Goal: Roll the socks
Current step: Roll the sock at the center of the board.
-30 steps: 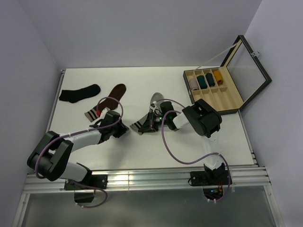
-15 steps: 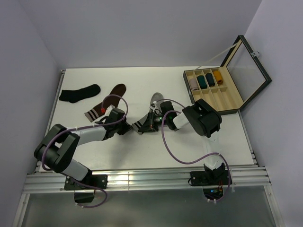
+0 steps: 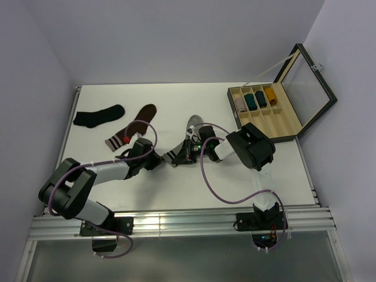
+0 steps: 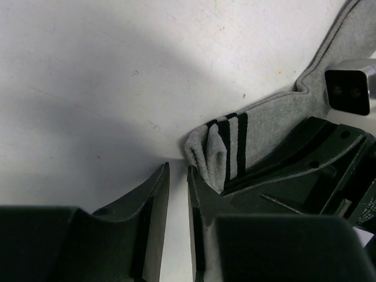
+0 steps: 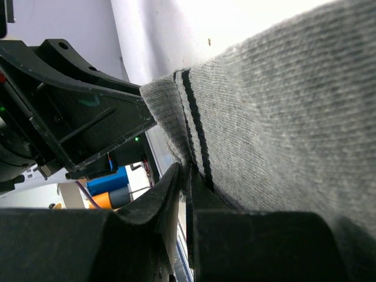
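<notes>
My left tool [image 4: 176, 171] sits low near the middle of the bench [image 3: 176, 100], its jaws a narrow slit apart with nothing between them. Just to its right lies the grey sock [image 4: 264, 132], dark-striped cuff bunched up beside it. My right tool [image 5: 187, 170] is pinched tight on that cuff.

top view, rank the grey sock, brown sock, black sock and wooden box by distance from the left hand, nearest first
From the left hand:
1. grey sock, its cuff just right of the hand
2. brown sock, behind it, slightly left
3. black sock, far back left
4. wooden box, far right
</notes>
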`<act>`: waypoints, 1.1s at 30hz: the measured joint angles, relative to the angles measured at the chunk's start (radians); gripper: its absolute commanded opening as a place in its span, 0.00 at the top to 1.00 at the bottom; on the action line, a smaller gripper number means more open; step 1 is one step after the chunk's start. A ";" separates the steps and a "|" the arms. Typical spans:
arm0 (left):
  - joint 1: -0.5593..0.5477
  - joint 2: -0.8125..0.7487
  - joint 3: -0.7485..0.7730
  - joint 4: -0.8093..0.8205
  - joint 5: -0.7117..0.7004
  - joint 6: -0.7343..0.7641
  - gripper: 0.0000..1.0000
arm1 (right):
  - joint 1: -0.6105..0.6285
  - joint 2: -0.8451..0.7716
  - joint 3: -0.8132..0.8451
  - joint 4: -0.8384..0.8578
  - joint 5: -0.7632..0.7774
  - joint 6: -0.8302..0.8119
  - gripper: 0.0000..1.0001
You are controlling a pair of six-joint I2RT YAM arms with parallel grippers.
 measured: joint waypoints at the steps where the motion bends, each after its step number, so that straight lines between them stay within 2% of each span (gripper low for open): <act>1: 0.000 0.000 -0.006 0.013 0.005 0.000 0.74 | 0.000 0.000 0.001 -0.002 0.000 -0.002 1.00; 6: -0.002 -0.023 -0.043 0.072 0.013 -0.001 0.58 | 0.000 0.000 0.011 -0.023 0.000 -0.013 1.00; 9: -0.002 -0.031 -0.055 0.108 0.013 -0.002 0.52 | 0.000 0.000 0.014 -0.032 -0.002 -0.024 1.00; 14: -0.003 -0.031 -0.064 0.155 0.013 -0.002 0.50 | 0.000 0.000 0.019 -0.042 -0.003 -0.032 1.00; 25: -0.003 0.033 -0.023 0.171 -0.010 -0.001 0.53 | 0.000 0.000 0.021 -0.046 -0.003 -0.034 1.00; 29: -0.003 0.058 -0.002 0.164 -0.015 -0.001 0.58 | 0.000 0.000 0.024 -0.051 -0.005 -0.036 1.00; 33: -0.003 0.069 0.017 0.130 -0.020 0.000 0.71 | 0.000 0.000 0.025 -0.053 -0.005 -0.041 1.00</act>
